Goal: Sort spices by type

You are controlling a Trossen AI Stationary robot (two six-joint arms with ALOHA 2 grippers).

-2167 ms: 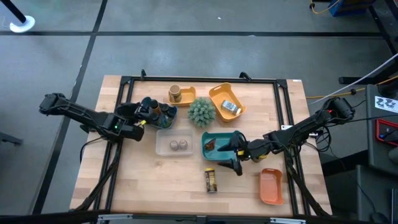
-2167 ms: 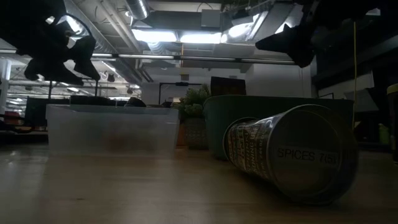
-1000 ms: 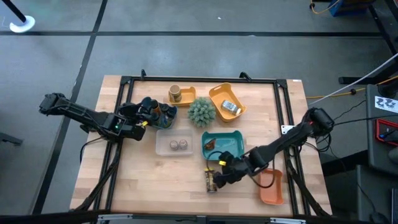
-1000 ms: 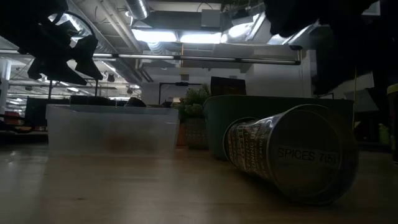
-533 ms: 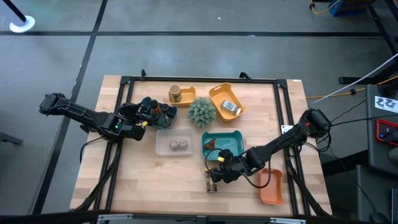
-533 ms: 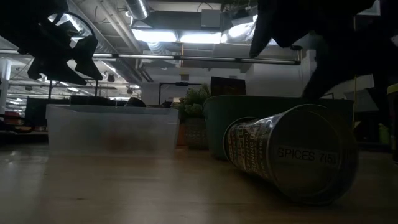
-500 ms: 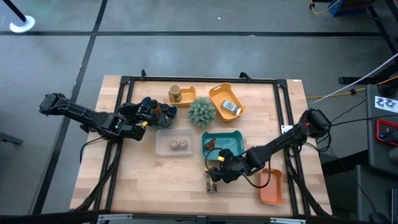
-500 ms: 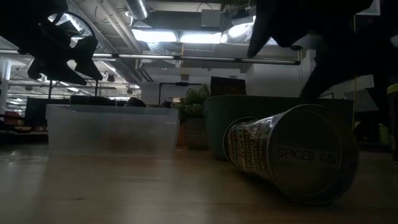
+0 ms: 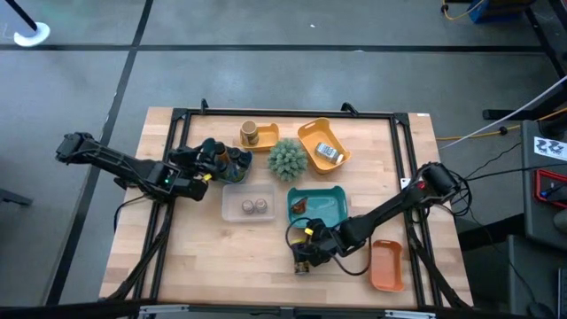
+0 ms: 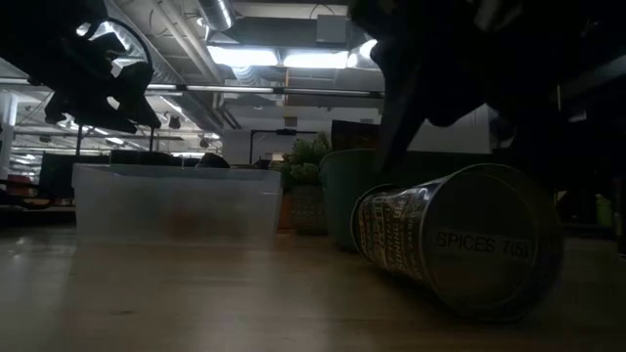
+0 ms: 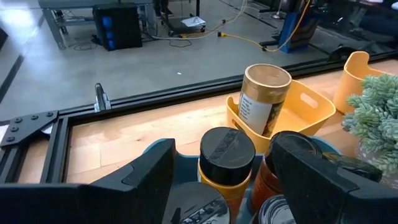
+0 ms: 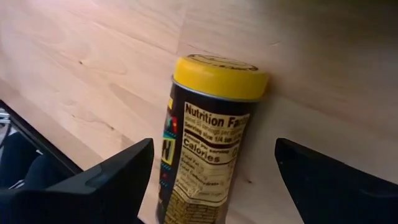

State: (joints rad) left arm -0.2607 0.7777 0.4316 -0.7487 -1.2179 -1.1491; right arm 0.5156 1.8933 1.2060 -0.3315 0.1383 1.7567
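Straddling fallen yellow-lidded jar, right tool fingers apart; left tool apart.

Low view dim, backlit by ceiling lights.

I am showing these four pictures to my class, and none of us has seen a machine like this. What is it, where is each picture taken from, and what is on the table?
It is a robot with two dark arms at a wooden table, each ending in a two-finger gripper. One picture looks straight down, one looks level across the tabletop, and two come from cameras on the wrists. The right gripper is open, its fingers either side of a yellow-lidded spice jar lying on the wood, not yet gripped. The left gripper hovers open over dark-capped jars in a blue tray. Also there: a tan jar, a green spiky plant, and teal, clear and orange trays. Neither gripper holds anything.
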